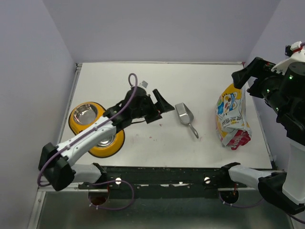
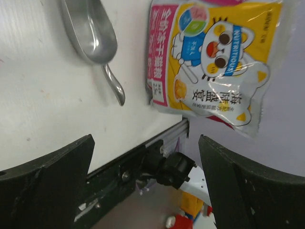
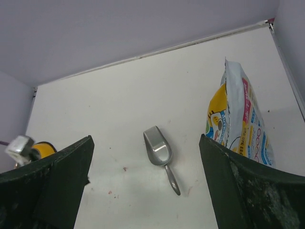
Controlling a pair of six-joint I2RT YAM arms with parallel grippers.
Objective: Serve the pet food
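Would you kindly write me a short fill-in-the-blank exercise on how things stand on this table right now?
1. The metal scoop lies ____ the yellow feeder and the pet food bag.
2. Nothing is in the scoop: it is ____.
3. The left gripper and the right gripper both have their jaws ____.
4. The feeder has ____ steel bowls.

Missing words: between; empty; open; two.
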